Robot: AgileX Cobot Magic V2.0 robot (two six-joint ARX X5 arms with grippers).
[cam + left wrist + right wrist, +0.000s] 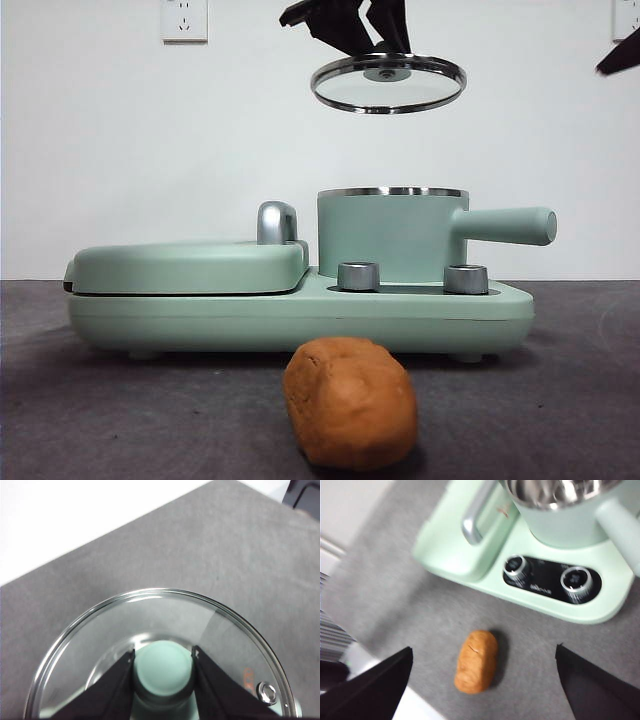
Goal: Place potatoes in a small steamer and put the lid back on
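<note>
**Lid held aloft, potato not yet picked**

Left gripper (163, 667) has its jaws clamped on the mint knob of the lid (388, 84), holding it in the air above the small steamer (392, 233), well clear of the rim. Steamer sits open on the green cooker base (300, 318), handle sticking out sideways, beside the flat griddle cover (188, 266). Two steel dials (576, 579) are on the base front.

Potato (350, 402) lies on the grey table mat (120, 400) in front of the base, apart from it, untouched. Right gripper (482, 680) hovers above it, jaws spread wide, potato between them from the wrist view.

Handling guess: potato looks firm, matte, fairly grippy, moderately heavy; lumpy oval may roll. Best taken across its narrow middle. Lid is glass: fragile, slick rim, so the knob is the only sensible hold; set down gently and centred.
</note>
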